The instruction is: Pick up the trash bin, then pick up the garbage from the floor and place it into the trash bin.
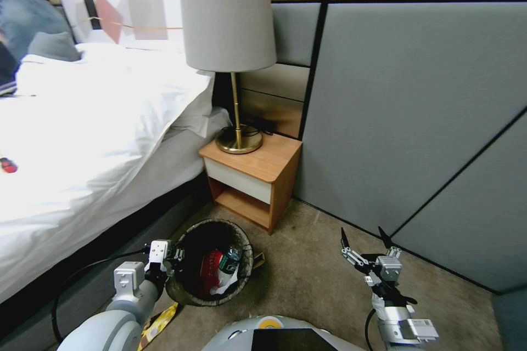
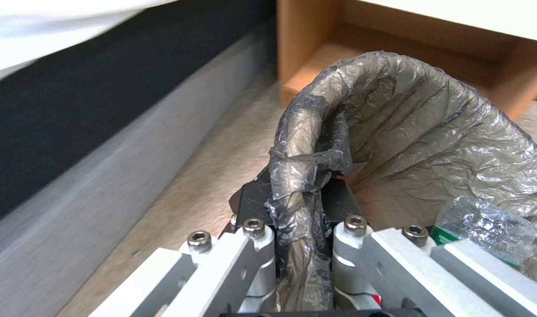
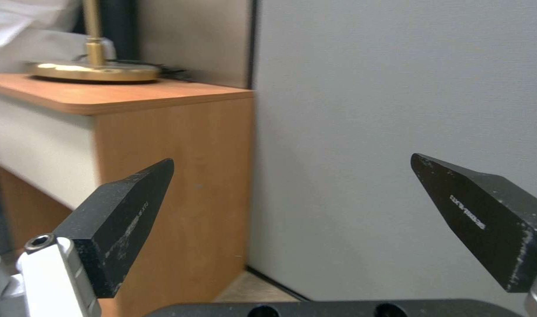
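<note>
With the left pincer clenched only on the trash bin's thin liner-wrapped rim, the plastic may slip or tear, while the right pincer hangs released.

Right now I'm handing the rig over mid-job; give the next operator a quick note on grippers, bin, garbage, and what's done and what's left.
Left gripper: shut on the lined rim of the bin, between bed and nightstand.
Right gripper: open, empty, above the carpet near the grey wall.
In the bin: a red wrapper, a green-labelled bottle, white paper.
Done: bin gripped, some garbage in.
Left: a yellow wrapper lies on the floor by the left arm; something small also shows on the floor beside the bin's right rim, too hidden to name.
</note>
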You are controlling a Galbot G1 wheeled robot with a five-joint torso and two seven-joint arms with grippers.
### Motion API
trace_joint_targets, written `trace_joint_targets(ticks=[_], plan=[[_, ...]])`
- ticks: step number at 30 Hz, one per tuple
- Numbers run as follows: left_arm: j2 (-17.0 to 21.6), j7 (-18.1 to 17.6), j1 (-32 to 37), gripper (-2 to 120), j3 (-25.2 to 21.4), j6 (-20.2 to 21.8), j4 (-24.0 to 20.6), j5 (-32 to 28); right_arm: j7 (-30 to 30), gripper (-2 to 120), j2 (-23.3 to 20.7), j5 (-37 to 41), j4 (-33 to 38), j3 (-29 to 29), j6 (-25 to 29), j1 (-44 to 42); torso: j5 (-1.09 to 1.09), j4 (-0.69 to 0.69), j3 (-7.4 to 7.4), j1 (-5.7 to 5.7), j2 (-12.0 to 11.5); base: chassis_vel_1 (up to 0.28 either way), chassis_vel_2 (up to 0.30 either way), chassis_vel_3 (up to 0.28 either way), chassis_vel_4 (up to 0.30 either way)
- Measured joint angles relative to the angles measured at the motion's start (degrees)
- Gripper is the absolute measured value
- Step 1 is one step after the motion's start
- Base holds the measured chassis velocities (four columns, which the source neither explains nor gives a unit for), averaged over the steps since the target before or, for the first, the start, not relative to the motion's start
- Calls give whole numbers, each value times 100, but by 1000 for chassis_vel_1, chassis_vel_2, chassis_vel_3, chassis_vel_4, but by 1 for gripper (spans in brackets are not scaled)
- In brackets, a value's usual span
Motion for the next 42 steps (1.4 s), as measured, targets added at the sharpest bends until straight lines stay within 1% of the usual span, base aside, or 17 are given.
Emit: trace_joint_targets(ticks=[10,42], plan=[[-4,0,-1,6,1,-5,0,0,401,100,-237,-11,-4,-183,14,-32,0,0,0,0,0,64,63,60,61],[-23,0,16,6,25,-14,0,9,446,100,-264,-33,-57,-255,-34,-4,0,0,0,0,0,67,66,68,67]])
